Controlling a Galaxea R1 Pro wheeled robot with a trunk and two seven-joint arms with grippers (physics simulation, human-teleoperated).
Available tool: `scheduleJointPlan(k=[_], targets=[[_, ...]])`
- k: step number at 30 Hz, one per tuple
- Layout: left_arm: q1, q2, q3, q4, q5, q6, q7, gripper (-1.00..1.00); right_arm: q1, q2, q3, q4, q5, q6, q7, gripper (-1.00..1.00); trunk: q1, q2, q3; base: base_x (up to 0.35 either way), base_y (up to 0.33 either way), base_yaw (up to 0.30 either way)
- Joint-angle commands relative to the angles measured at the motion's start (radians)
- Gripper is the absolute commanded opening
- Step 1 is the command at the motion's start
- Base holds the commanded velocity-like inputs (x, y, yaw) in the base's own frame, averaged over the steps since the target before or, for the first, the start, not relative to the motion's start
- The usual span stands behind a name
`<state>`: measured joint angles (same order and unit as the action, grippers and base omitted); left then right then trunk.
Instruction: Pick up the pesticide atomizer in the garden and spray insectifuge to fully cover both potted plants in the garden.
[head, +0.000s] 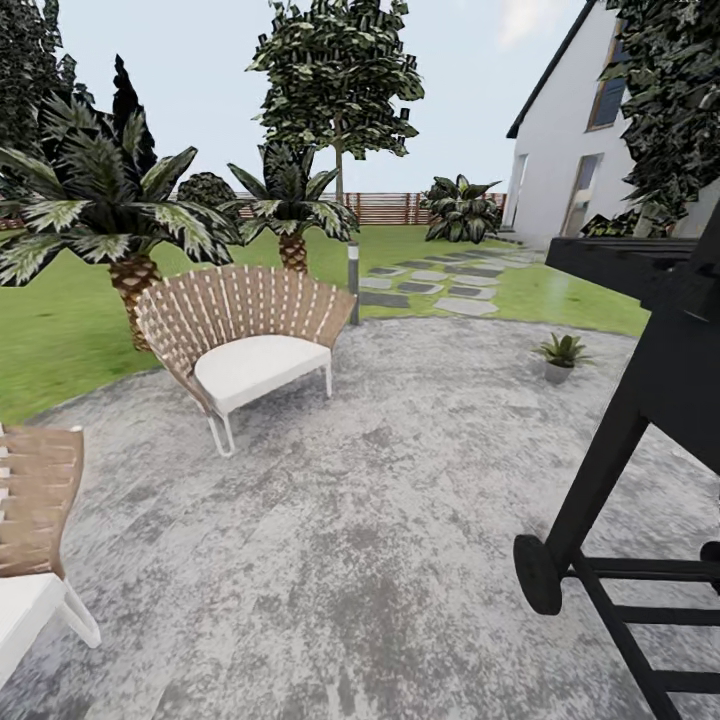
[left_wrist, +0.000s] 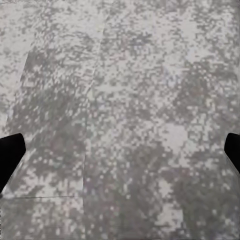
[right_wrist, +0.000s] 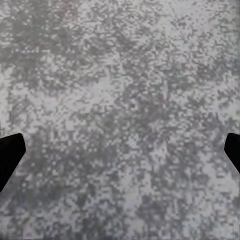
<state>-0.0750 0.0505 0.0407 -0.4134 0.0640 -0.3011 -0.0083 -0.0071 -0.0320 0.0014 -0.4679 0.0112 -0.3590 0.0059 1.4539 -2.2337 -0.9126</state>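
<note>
A: Which task item is visible, and where does it stand?

B: One potted plant (head: 561, 357), a small spiky green rosette in a small grey pot, stands upright at the far right edge of the round mottled grey paved patio (head: 400, 500), just inside the border where the paving meets the green lawn (head: 60, 340).

A: What lies around it?

B: The black metal grill (head: 650, 400) rises at the right, nearer the camera than the plant, its slanted leg ending in a black wheel (head: 537, 573). A wicker lounge chair with a white cushion (head: 245, 345) sits at the far left edge of the patio, well apart from the plant. A second wicker seat with a white cushion (head: 30, 550) is cut off at the near left. Behind the far chair, a slim grey post lamp (head: 353, 284) stands at the patio border, with grey stepping stones (head: 430, 285) leading across the lawn toward the white house (head: 570, 160). Palms (head: 110, 215), trees and a wooden slat fence (head: 385, 208) close the background.

A: How do the pincers stand?

B: The left pincer (left_wrist: 120, 155) has its dark fingertips (left_wrist: 10, 157) spread wide apart over bare paving, nothing between them. The right pincer (right_wrist: 120, 155) is likewise spread, fingertips (right_wrist: 10, 155) at opposite sides, above mottled paving.
</note>
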Motion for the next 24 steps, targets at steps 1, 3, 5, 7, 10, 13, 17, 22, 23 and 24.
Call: scheduleJointPlan(k=[1, 3, 5, 7, 10, 13, 17, 22, 23, 24], targets=[[0.000, 0.000, -0.001, 0.001, 0.007, -0.003, -0.001, 1.00, -0.001, 0.000, 0.000, 0.000, 0.001, -0.003, 0.001, 1.00, 0.000, 0.000, -0.001, 0.315, 0.188, -0.145], [-0.001, 0.000, -0.001, 0.001, 0.007, -0.003, -0.001, 1.00, -0.001, 0.000, 0.000, 0.000, 0.001, -0.003, 0.001, 1.00, 0.000, 0.000, -0.001, 0.314, 0.190, -0.076], [-0.001, 0.000, -0.001, 0.001, 0.007, -0.003, -0.001, 1.00, -0.001, 0.000, 0.000, 0.000, 0.001, -0.003, 0.001, 1.00, 0.000, 0.000, -0.001, 0.313, 0.192, -0.031], [0.000, 0.000, -0.001, 0.001, 0.007, -0.003, -0.001, 1.00, -0.001, 0.000, 0.000, 0.000, 0.001, -0.003, 0.001, 1.00, 0.000, 0.000, -0.001, 0.313, 0.192, -0.013], [0.000, 0.000, -0.001, 0.001, 0.007, -0.004, -0.001, 1.00, -0.001, 0.000, 0.000, 0.000, 0.001, -0.003, 0.001, 1.00, 0.000, 0.000, -0.001, 0.313, 0.192, -0.005], [0.000, 0.000, -0.001, 0.001, 0.007, -0.004, -0.001, 1.00, -0.001, 0.000, 0.000, 0.000, 0.001, -0.003, 0.002, 1.00, 0.000, 0.000, -0.001, 0.313, 0.177, -0.001], [0.000, 0.000, -0.001, 0.001, 0.007, -0.004, -0.001, 1.00, -0.001, 0.000, 0.000, 0.000, 0.001, -0.003, 0.002, 1.00, 0.000, 0.000, -0.001, 0.314, 0.150, 0.000], [0.000, 0.000, -0.001, 0.001, 0.007, -0.004, -0.001, 1.00, -0.001, 0.000, 0.000, 0.000, 0.001, -0.003, 0.002, 1.00, 0.000, 0.000, -0.001, 0.322, 0.119, 0.000], [0.000, 0.000, -0.001, 0.001, 0.007, -0.004, -0.001, 1.00, -0.001, 0.000, 0.000, 0.000, 0.001, -0.003, 0.002, 1.00, 0.000, 0.000, -0.001, 0.328, 0.103, 0.000], [-0.001, 0.000, -0.001, 0.001, 0.007, -0.004, -0.001, 1.00, -0.001, 0.000, 0.000, 0.000, 0.001, -0.003, 0.002, 1.00, 0.000, 0.000, -0.001, 0.331, 0.089, 0.000]])
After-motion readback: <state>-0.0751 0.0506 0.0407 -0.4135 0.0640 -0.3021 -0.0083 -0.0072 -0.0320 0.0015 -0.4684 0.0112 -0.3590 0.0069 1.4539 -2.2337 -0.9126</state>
